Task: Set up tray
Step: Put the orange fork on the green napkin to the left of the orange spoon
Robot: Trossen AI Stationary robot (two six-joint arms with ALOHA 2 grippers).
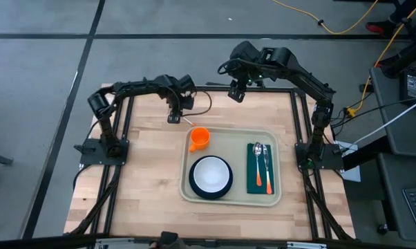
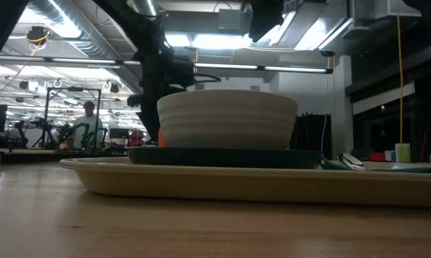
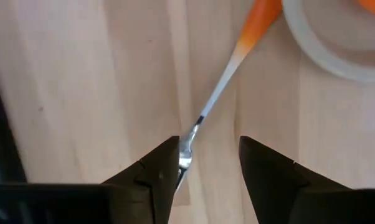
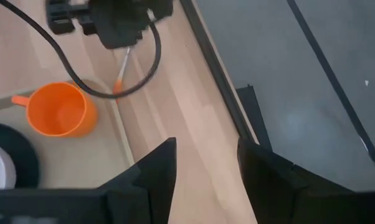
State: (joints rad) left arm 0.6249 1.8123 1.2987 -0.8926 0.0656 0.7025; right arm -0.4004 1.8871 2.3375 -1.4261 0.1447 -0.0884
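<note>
The cream tray [image 1: 277, 142] lies on the wooden table. It carries an orange mug [image 1: 199, 137] in its far left corner, a white bowl [image 1: 211, 173] on a dark teal plate [image 1: 194, 188], and a green napkin [image 1: 252, 181] with a spoon [image 1: 258, 153] and an orange-handled utensil on it. A fork [image 3: 222, 87] with an orange handle lies on the table just outside that corner, also seen as the fork [image 4: 122, 70]. My left gripper [image 3: 209, 158] is open, low over the fork's metal end. My right gripper [image 4: 206, 168] is open, high over the table's far edge. My left gripper comes from above, toward the fork's tine end [image 3: 189, 144], which lies on the table. In the picture the tines show right by one finger. I cannot tell whether it touches them.
Black frame rails [image 1: 128, 104] run along the table's left, right and far edges. Bare wood [image 1: 142, 173] lies left of the tray. The low view shows the bowl [image 2: 226, 118] and tray rim [image 2: 201, 183] close by, with a person [image 2: 89, 125] far off in the room.
</note>
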